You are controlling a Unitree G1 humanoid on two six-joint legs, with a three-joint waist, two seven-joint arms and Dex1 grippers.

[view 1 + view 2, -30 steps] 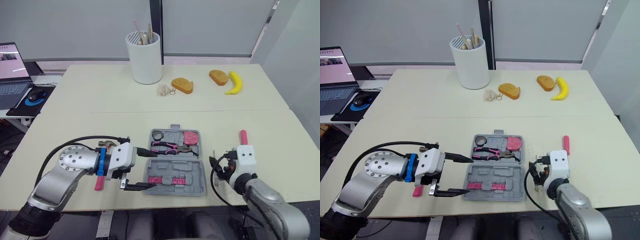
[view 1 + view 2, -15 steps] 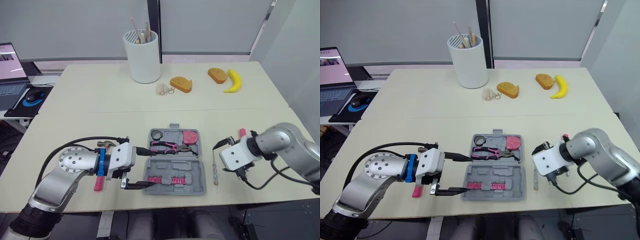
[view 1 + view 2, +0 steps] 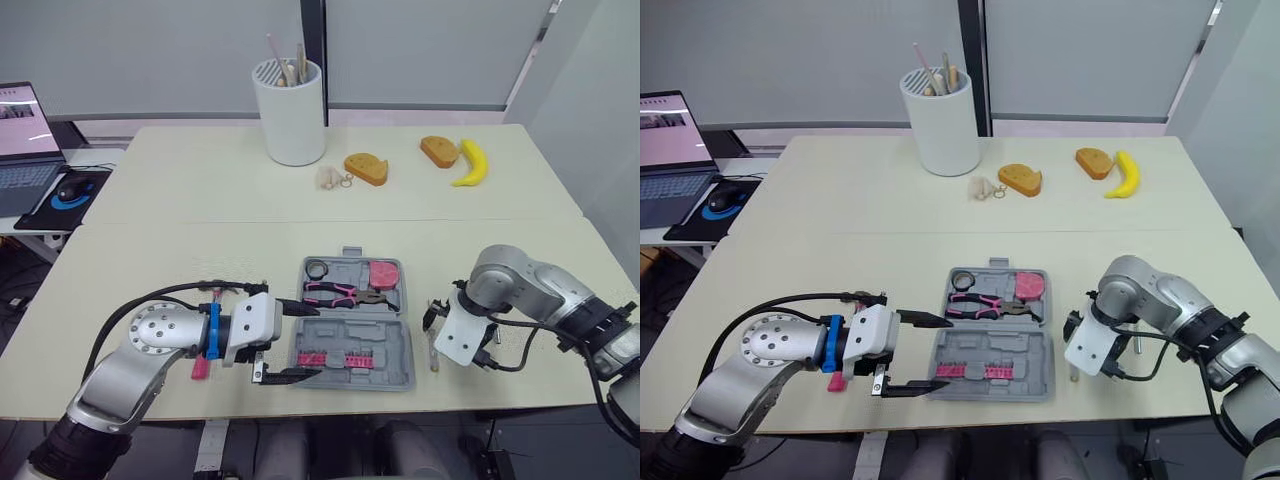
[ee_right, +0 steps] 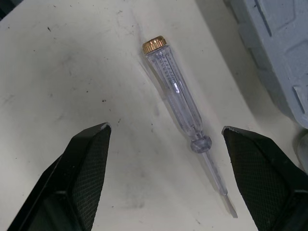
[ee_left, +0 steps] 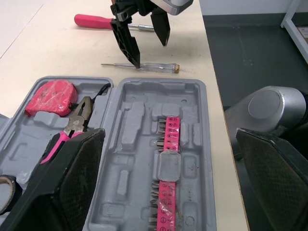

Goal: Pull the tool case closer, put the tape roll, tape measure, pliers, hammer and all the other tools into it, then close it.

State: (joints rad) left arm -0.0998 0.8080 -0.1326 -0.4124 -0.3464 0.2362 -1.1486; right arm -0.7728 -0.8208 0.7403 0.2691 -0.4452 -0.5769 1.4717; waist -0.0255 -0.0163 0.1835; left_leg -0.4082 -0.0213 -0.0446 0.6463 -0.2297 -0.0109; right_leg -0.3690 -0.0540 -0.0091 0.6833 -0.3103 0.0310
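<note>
Right tool (image 4: 164, 129) hangs spread-fingered over clear screwdriver (image 4: 175, 91) just beside tool case (image 3: 385, 340).

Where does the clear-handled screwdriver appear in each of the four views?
Left eye view: screwdriver on the table, just right of the tool case.
Right eye view: screwdriver in the same spot beside the case.
Left wrist view: screwdriver beyond the case, near the right gripper.
Right wrist view: screwdriver between that gripper's open fingers.
Shared landmark: the grey tool case.
</note>
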